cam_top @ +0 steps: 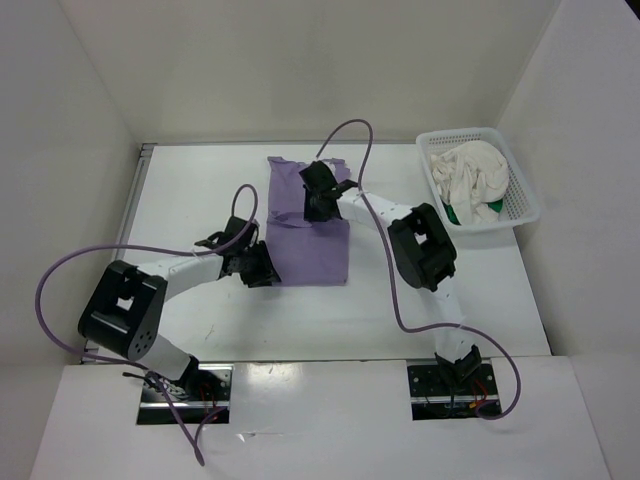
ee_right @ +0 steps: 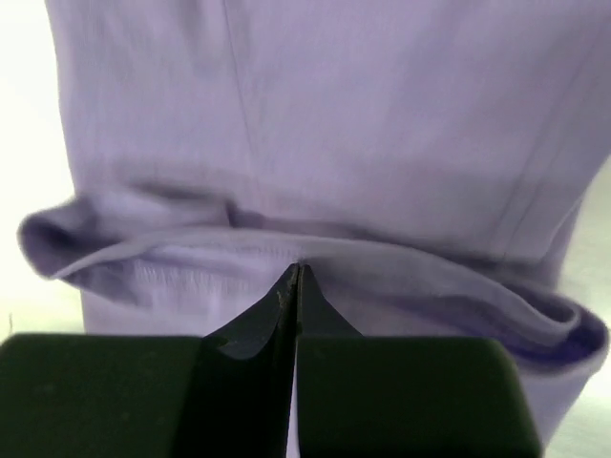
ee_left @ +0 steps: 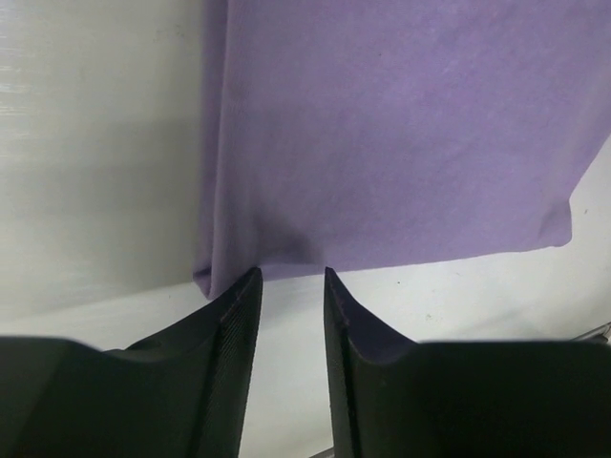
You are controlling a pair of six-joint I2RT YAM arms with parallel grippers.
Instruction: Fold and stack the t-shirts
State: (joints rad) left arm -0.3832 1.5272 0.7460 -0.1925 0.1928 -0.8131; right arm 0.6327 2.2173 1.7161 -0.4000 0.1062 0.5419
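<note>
**Purple shirt on the table, a gripper at each end**

The left gripper (cam_top: 262, 268) sits low at the near left corner of the purple shirt (cam_top: 312, 245), which lies spread flat on the white table (cam_top: 200, 190) between the two arms. From the left wrist, its fingers (ee_left: 234, 324) stand slightly apart with bare table showing in the gap, and nothing is held between them. Their tips just reach the shirt's near hem (ee_left: 401, 143), where the cloth dimples a little.

Further right, the right gripper (cam_top: 318, 200) rests on the far part of the same shirt, its arm reaching in from the right. In its wrist view the fingers (ee_right: 320, 315) are pressed together with no gap (their tips meet at a point), nipping a raised fold of the purple cloth (ee_right: 334, 124) where a stitched hem shows.

At the far right corner stands a white mesh basket (cam_top: 522, 182), well apart from the purple shirt. A crumpled white shirt (cam_top: 470, 178) fills it, with a bit of green shirt (cam_top: 453, 213) showing beneath.
</note>
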